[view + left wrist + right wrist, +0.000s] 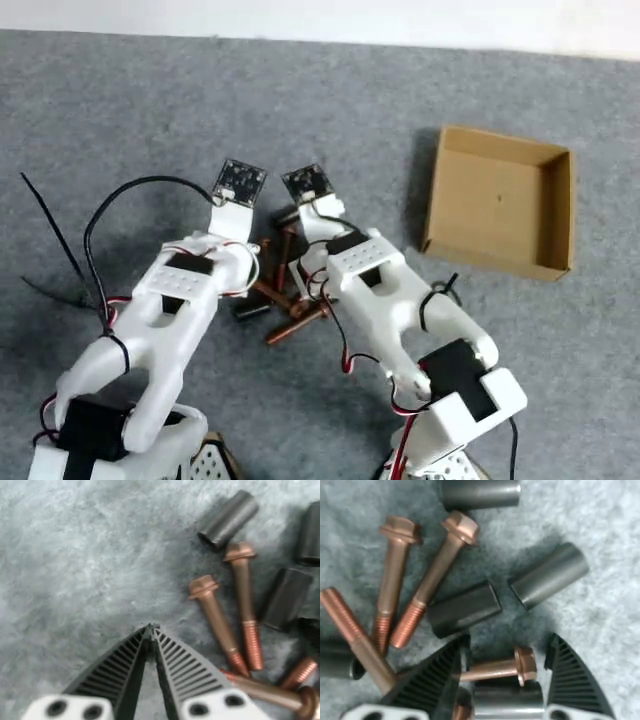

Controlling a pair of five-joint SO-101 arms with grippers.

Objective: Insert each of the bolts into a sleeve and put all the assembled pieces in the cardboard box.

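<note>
Copper bolts (292, 300) and dark sleeves (252, 310) lay loose in 1 heap on the grey desk (120, 120), between the wrists of the 2 arms; every bolt seen lay outside the sleeves. The cardboard box (500, 205) sat open side up, well apart from the heap, beyond the right arm (385, 285). In the right wrist view the right gripper (508, 642) hung low over the heap with its fingers (432, 680) spread wide; 1 bolt (500, 667) lay crosswise in the gap between them, and a slanted sleeve (465, 607) lay just past the fingertips. 2 other bolts (435, 575) lay side by side near it, heads pointing away from the gripper. In the left wrist view the left gripper (150, 628) was at the heap's edge over bare desk, its fingers (182, 667) pressed together, tips meeting and gripping nothing. 2 bolts (217, 625) and a sleeve (227, 520) lay just beside it. The left arm (180, 295) sat on the heap's far side from the box.
</note>
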